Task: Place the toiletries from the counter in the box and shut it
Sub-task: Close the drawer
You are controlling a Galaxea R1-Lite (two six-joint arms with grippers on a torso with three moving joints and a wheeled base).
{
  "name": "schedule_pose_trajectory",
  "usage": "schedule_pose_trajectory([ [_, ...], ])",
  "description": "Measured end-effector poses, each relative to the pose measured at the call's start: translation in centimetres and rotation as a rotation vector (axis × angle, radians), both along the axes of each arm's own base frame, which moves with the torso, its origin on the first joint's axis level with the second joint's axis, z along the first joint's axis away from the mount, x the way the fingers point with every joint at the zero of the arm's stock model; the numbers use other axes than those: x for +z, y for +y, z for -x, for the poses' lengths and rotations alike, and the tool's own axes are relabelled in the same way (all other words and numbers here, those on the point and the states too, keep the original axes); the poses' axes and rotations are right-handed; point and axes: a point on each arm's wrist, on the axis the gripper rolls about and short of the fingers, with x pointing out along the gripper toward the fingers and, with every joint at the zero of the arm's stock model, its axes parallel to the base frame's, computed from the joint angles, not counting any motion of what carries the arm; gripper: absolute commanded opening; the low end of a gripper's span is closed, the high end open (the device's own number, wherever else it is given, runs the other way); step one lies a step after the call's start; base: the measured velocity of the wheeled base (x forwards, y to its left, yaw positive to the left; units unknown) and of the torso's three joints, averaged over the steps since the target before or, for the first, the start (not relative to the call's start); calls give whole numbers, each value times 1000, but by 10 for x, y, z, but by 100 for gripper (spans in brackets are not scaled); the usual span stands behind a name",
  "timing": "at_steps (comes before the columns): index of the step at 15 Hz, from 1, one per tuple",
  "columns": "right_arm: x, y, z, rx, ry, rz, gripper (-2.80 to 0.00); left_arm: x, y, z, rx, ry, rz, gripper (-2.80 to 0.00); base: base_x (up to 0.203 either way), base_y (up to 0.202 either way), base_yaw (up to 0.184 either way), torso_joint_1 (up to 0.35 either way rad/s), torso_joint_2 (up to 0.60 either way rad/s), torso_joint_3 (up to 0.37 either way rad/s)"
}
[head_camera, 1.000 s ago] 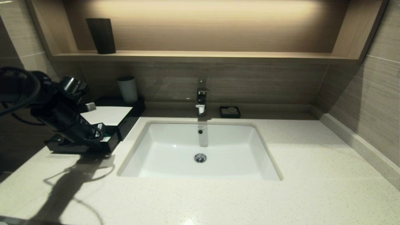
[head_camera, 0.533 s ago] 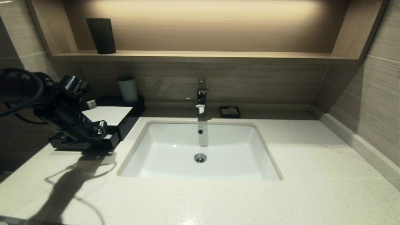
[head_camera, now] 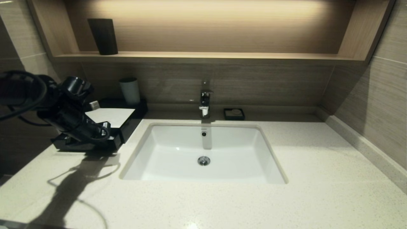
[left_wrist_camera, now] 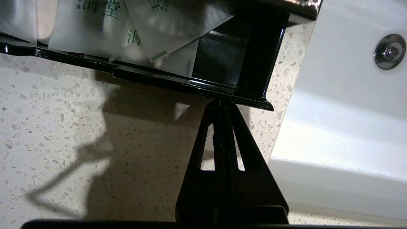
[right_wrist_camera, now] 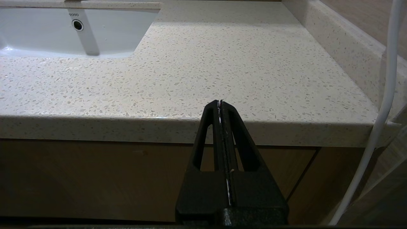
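Left pincer point(left_wrist_camera: 221, 103) pressed together, tips against drawer front of box point(left_wrist_camera: 190, 86), beside basin point(left_wrist_camera: 343, 95). Packets point(left_wrist_camera: 133, 28) inside. Push straight and level; don't let packets jam. Right pincer point(right_wrist_camera: 220, 102) parked, closed.

The cream-white speckled stone counter point(head_camera: 318, 178) lies bare along its front edge and across its right half, giving wide passage. At its left end the low glossy black box point(head_camera: 127, 127) blocks the way, with the left gripper point(left_wrist_camera: 221, 103), fingers pressed together, at the box's front rim. A grey cup point(head_camera: 129, 91) stands behind the box, and a small black soap dish point(head_camera: 234, 114) sits by the chrome faucet point(head_camera: 205, 100) at the counter's back edge.
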Motion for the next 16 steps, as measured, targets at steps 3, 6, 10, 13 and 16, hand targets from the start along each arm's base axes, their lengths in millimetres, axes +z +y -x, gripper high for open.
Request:
schedule_pose_trajectory([
  [3, 0, 0, 0, 0, 0, 0, -280, 0, 0, -2, 2, -19, 1, -280, 0, 0, 0, 0, 0, 0],
  [6, 0, 0, 0, 0, 0, 0, -280, 1, 0, -4, 8, -32, 4, -280, 0, 0, 0, 0, 0, 0],
  [10, 0, 0, 0, 0, 0, 0, -280, 2, 0, -7, 13, -64, 6, -280, 0, 0, 0, 0, 0, 0],
  [13, 0, 0, 0, 0, 0, 0, -280, 2, 0, -7, 13, -70, 7, -280, 0, 0, 0, 0, 0, 0],
  [16, 0, 0, 0, 0, 0, 0, -280, 1, -2, -10, 16, -80, 11, -280, 0, 0, 0, 0, 0, 0],
])
